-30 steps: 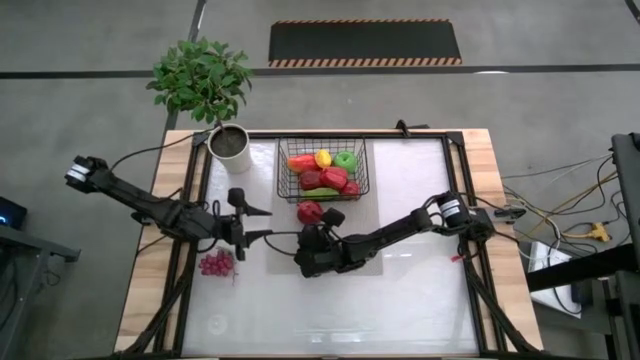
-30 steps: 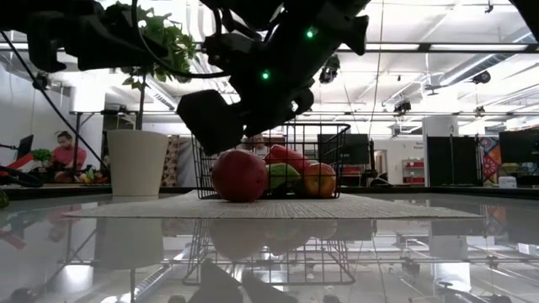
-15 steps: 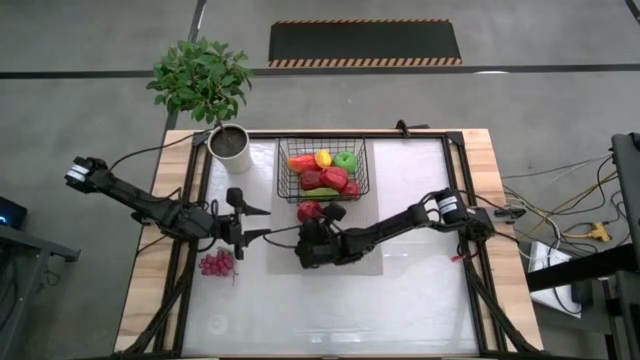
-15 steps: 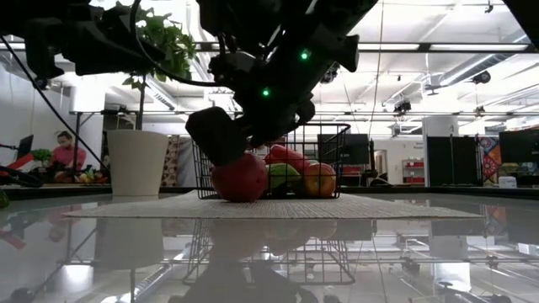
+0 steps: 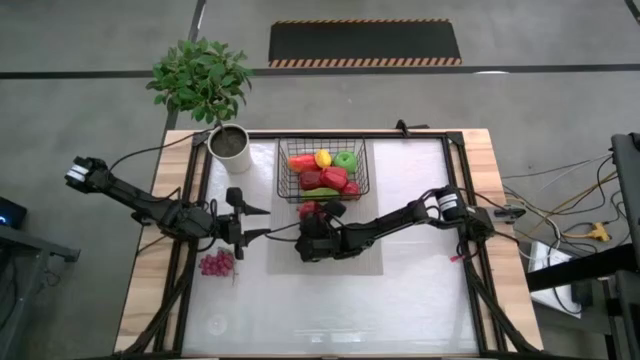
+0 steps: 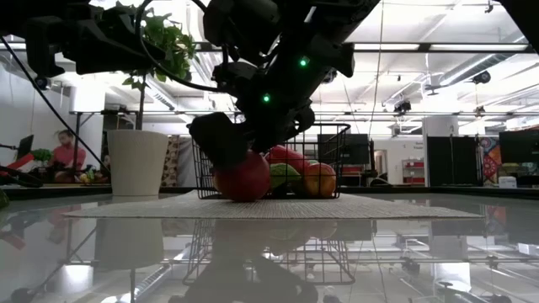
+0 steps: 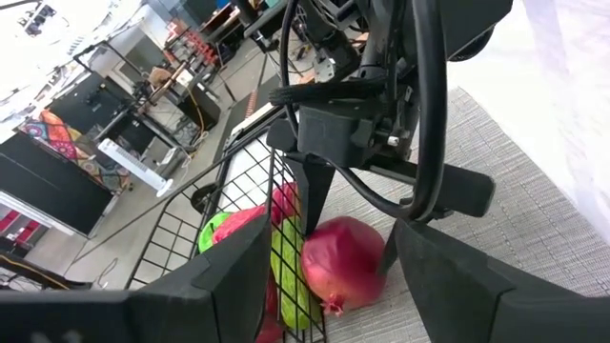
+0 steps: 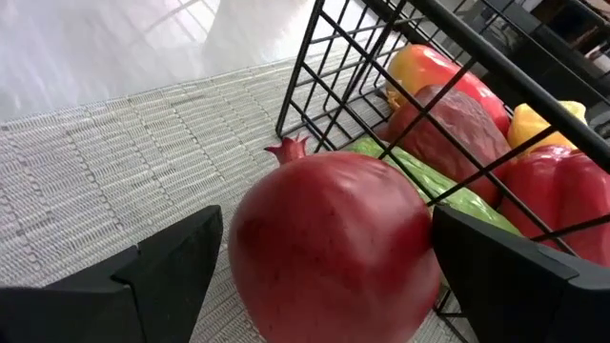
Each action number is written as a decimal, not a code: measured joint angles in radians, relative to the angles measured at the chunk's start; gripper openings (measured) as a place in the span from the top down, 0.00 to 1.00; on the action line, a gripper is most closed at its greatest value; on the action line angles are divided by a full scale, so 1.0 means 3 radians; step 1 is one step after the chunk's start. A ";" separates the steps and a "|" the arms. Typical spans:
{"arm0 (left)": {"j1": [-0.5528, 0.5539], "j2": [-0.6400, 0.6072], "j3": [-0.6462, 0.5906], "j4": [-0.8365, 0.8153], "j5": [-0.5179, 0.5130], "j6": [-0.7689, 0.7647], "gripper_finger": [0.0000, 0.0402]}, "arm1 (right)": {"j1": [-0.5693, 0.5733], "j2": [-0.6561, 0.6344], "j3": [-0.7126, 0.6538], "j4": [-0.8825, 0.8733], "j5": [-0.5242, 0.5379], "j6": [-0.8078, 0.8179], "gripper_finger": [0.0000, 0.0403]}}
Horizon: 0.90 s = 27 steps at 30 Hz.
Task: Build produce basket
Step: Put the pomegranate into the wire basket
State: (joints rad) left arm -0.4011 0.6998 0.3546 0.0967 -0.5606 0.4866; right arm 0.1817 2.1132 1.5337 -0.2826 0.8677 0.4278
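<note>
A red pomegranate (image 8: 334,248) rests on the grey woven mat (image 5: 372,252), just outside the near wall of the black wire basket (image 5: 281,172). The basket holds peppers, a green apple and other produce. My right gripper (image 5: 316,216) is open, low over the mat and pointing toward the basket. Its fingers stand on either side of the pomegranate (image 6: 244,177), and no touch shows. My left gripper (image 5: 262,222) hovers open at the mat's left edge, holding nothing. Purple grapes (image 5: 216,263) lie on the table near the left arm.
A white pot with a green plant (image 5: 230,146) stands at the table's far left corner. The basket's wire wall (image 8: 381,105) rises directly behind the pomegranate. The glossy tabletop (image 5: 400,310) stretches toward the near edge.
My right gripper has moved toward the far edge and a little down, closing in on the pomegranate until its open fingers stand on either side of it. Its opening has not changed.
</note>
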 joint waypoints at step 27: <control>-0.0001 -0.0006 0.0000 0.0007 0.0001 -0.0025 0.47 | 0.0028 -0.0093 -0.0056 -0.0084 -0.0216 0.0071 0.24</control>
State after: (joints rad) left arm -0.4015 0.6979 0.3546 0.0987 -0.5602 0.4789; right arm 0.1902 2.0853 1.5167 -0.3078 0.8029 0.4491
